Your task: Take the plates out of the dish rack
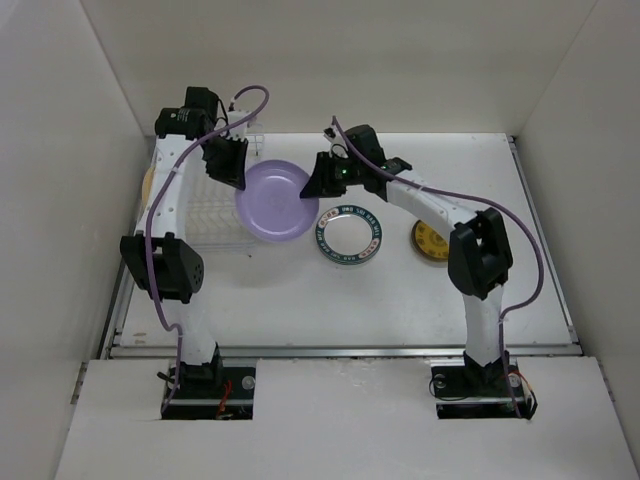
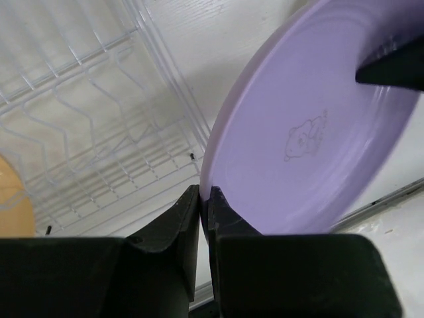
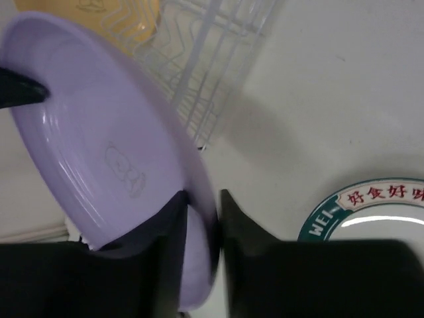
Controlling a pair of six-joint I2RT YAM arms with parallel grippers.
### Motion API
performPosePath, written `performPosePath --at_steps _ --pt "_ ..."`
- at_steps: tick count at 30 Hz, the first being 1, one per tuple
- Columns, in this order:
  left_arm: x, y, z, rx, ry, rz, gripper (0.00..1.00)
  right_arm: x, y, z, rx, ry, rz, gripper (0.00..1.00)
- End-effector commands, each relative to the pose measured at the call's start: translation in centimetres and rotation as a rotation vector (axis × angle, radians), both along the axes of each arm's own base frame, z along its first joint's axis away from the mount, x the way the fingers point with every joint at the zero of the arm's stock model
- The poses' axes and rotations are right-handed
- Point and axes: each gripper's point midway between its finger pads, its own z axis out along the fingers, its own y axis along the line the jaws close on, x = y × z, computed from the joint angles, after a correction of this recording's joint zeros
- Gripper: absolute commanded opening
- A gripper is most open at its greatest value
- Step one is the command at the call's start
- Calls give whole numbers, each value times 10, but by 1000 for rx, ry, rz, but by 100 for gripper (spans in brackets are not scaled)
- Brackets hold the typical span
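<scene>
A large plate with a purple underside (image 1: pixel 272 200) hangs tilted between both arms, just right of the white wire dish rack (image 1: pixel 215 222). My left gripper (image 1: pixel 238 180) is shut on its left rim, and the left wrist view shows the jaws (image 2: pixel 204 195) pinching the edge of the plate (image 2: pixel 311 132). From the right, my right gripper (image 1: pixel 312 185) is closing its fingers round the opposite rim; in the right wrist view (image 3: pixel 202 195) the plate's edge (image 3: pixel 99 132) fills the gap. A tan plate (image 2: pixel 12 199) stands in the rack (image 2: pixel 99 119).
A white plate with a teal lettered rim (image 1: pixel 350 236) lies flat on the table right of the purple plate, and a small mustard-yellow plate (image 1: pixel 430 240) lies beyond it, partly under the right arm. White walls enclose the table on three sides.
</scene>
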Motion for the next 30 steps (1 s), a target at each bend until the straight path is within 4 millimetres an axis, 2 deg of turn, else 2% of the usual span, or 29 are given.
performPosePath --at_steps 1,3,4,6,7,8,9,10,11,12,14,15,17,18,20,21,22,24,26,30 --pt "-2 -8 33 -54 -79 -3 0 4 15 16 85 -9 39 22" --pt "0 -9 34 -59 -85 5 0 10 12 19 96 -10 24 5" --pt "1 -10 31 -66 -75 1 0 16 8 21 108 -10 6 0" --pt "1 -10 31 -66 -75 1 0 24 -2 20 115 -3 -14 0" --pt "3 -9 25 -56 -63 6 24 24 -2 20 120 9 -20 0" --pt "5 -3 24 -22 -67 24 47 34 -14 21 127 21 -55 0" --pt "10 0 27 -8 -81 44 64 41 -20 20 127 26 -85 0" --pt "11 4 29 8 -87 75 76 45 -26 21 132 36 -102 0" --pt "17 17 30 67 -110 124 97 51 -34 19 132 57 -140 0" --pt "22 23 31 93 -129 157 100 64 -49 18 127 51 -184 0" --pt "33 43 41 151 -184 251 100 73 -65 12 108 80 -239 0" --pt "35 65 49 237 -224 320 100 82 -81 8 95 87 -282 0" --pt "34 88 55 312 -261 398 100 92 -101 0 59 105 -354 0" --pt "38 109 57 374 -281 462 100 97 -112 -3 51 109 -380 0" --pt "37 131 58 431 -283 523 100 112 -144 -15 16 132 -469 0" --pt "37 146 54 471 -268 548 100 116 -155 -17 18 155 -516 0" --pt "34 160 50 531 -249 568 100 127 -179 -30 -2 179 -588 0" --pt "33 179 37 585 -200 595 100 135 -202 -51 -24 244 -661 0" --pt "31 190 31 611 -176 618 100 143 -230 -66 -42 276 -731 0" --pt "27 206 10 660 -110 628 100 149 -258 -92 -61 332 -794 0"
